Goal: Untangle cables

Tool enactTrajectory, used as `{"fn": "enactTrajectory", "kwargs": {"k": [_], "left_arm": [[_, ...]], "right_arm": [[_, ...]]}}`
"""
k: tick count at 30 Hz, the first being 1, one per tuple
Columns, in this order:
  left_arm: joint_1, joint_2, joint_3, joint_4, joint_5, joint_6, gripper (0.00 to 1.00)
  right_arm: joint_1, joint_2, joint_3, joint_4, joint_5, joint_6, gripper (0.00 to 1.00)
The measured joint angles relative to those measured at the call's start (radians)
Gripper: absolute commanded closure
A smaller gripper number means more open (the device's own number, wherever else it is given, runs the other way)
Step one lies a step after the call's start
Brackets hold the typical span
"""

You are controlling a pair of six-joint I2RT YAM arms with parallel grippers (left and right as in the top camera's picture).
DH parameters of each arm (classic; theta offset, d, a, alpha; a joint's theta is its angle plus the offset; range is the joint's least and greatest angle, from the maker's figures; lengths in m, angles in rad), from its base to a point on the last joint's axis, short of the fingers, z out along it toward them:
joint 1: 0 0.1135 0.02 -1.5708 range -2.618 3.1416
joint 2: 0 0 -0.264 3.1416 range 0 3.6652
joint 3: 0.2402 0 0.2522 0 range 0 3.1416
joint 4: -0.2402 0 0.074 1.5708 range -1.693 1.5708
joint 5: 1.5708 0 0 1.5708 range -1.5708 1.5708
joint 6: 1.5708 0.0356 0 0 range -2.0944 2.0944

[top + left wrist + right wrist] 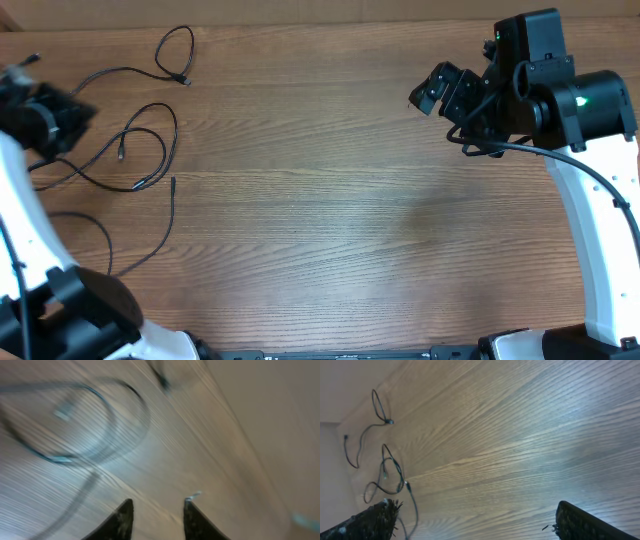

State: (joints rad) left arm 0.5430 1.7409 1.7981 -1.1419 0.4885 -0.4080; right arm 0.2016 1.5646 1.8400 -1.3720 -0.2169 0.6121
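cables (pixel 150 104), where do they lie right now?

at the left end of the table (pixel 330 200), thin black strands spread in loose loops that cross each other in a few spots, small plug ends showing. the right wrist view has the cables (pixel 395 466) far off at its left edge; the left wrist view shows a blurred loop of the cables (pixel 141 407) on the wood ahead of the fingers (pixel 122 520).

how would you expect them to handle?

light and limp, i'd judge. no stiffness to push against, so a pull on one strand likely drags its neighbours wherever they cross. i'd pinch near a plug end or on a free stretch clear of the crossings, low against the wood, since a cord that thin could slip out of a loose pinch.

and the left gripper (pixel 60 118)?

just beside the loops at the table's left edge. from its own camera the left gripper (pixel 158 501) shows fingers partly apart with bare wood between them, holding nothing.

the right gripper (pixel 440 92)?

well apart from the cords, raised over the far right of the table, angled toward the left. its fingers (pixel 370 522) sit at opposite corners of its view, spread wide and empty.
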Motion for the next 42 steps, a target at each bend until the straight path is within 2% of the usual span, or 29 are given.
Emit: {"fn": "enactTrajectory", "kwargs": {"k": [2,3,6,13,19,27,36,42], "left_arm": [[-0.084,-0.043,0.0,-0.042,0.014,0.021,0.22],[-0.122,-0.065,0.0,-0.056,0.021,0.037,0.12],[-0.259,-0.145,0.0,-0.113,0.036,0.065,0.0],[-0.504,-0.291,0.0,-0.198,0.038,0.098,0.0],[-0.624,-0.394,0.0,-0.258,-0.007,0.102,0.0],[-0.668,-0.571,0.0,-0.421,-0.114,0.102,0.01],[-0.668,-0.823,0.0,-0.48,-0.165,0.103,0.0],[-0.668,-0.977,-0.013,-0.487,-0.175,0.103,0.0]], "right_arm": [[0.0,0.0,0.0,-0.024,0.003,-0.027,0.0],[0.0,0.0,0.0,-0.035,0.004,-0.039,0.0],[0.0,0.0,0.0,-0.079,0.006,-0.064,0.0],[0.0,0.0,0.0,-0.159,0.007,-0.085,0.0],[0.0,-0.011,0.0,-0.216,0.008,-0.09,0.0],[0.037,-0.169,0.0,-0.282,0.069,-0.089,0.0],[0.172,-0.41,-0.001,-0.322,0.149,-0.092,0.0],[0.193,-0.609,-0.102,-0.298,0.207,-0.089,0.0]]}}
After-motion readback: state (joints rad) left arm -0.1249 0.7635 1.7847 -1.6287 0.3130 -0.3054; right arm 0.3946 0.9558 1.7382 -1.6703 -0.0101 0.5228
